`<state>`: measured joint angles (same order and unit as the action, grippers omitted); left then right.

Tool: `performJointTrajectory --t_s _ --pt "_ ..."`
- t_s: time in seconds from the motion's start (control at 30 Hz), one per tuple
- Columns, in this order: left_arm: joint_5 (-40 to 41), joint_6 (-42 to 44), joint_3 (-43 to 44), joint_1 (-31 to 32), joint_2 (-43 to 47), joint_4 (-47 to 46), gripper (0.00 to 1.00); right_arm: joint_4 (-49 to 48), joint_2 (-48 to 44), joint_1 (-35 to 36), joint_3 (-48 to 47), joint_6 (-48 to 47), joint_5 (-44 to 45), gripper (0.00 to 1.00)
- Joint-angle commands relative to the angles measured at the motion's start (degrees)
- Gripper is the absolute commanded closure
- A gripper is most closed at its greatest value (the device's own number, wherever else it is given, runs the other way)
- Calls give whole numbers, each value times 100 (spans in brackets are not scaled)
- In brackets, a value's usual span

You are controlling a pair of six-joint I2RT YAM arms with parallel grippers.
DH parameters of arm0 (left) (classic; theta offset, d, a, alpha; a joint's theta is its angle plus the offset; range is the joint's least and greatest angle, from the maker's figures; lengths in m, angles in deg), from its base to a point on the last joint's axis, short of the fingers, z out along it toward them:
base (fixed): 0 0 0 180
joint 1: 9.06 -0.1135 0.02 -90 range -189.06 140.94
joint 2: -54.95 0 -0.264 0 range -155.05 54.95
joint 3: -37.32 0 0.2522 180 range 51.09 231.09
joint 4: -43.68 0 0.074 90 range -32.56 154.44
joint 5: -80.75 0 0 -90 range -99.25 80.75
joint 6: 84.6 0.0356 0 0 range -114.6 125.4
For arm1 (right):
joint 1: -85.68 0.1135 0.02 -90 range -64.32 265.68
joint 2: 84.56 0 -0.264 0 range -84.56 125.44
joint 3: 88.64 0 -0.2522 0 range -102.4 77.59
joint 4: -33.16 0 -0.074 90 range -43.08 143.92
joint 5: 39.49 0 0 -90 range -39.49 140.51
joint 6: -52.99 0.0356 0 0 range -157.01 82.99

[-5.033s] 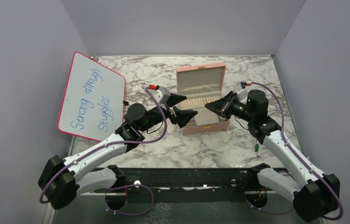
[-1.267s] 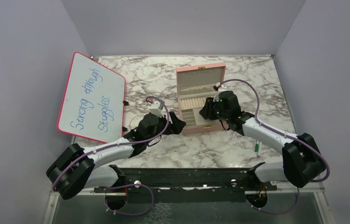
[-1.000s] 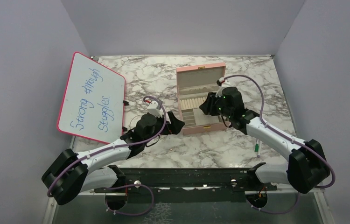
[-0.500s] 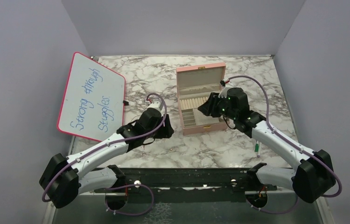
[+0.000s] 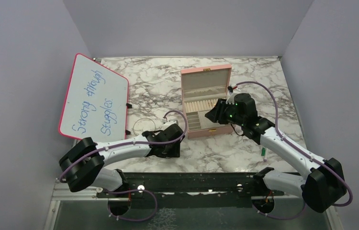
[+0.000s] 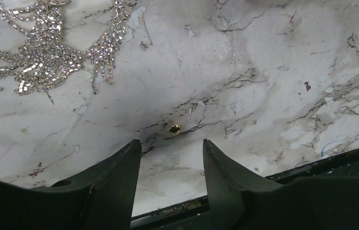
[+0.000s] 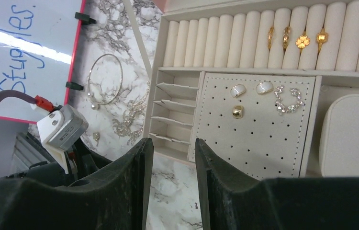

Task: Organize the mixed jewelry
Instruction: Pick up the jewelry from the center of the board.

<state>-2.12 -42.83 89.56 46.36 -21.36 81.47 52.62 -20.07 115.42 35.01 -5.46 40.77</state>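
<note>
Your left gripper point(image 6: 172, 142) stands with jaws apart and nothing between them, tips just short of a tiny gold piece point(image 6: 175, 128) lying on the marble table point(image 6: 263, 72) near its near edge. Risk: pads skidding on the marble may flick the piece over that edge, or close beside it. Whether the tips touch the surface cannot be told. Your right gripper point(image 7: 173, 141) hangs unclenched and empty above the pink box point(image 5: 205, 82).
</note>
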Motion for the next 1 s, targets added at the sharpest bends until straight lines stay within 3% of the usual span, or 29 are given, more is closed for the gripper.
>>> performJointTrajectory --t_s 0.0,0.33,0.67,0.97 --pt "496 -479 255 116 -264 85 51 72 -25 32 57 53 108 58" --pt "555 -670 292 140 -520 -148 60 106 -54 32 79 -17 209 59" --pt "221 -543 363 137 -850 -206 76 167 -157 33 101 -44 228 59" --pt "179 -387 480 140 -1027 70 75 187 -200 32 118 -36 245 59"
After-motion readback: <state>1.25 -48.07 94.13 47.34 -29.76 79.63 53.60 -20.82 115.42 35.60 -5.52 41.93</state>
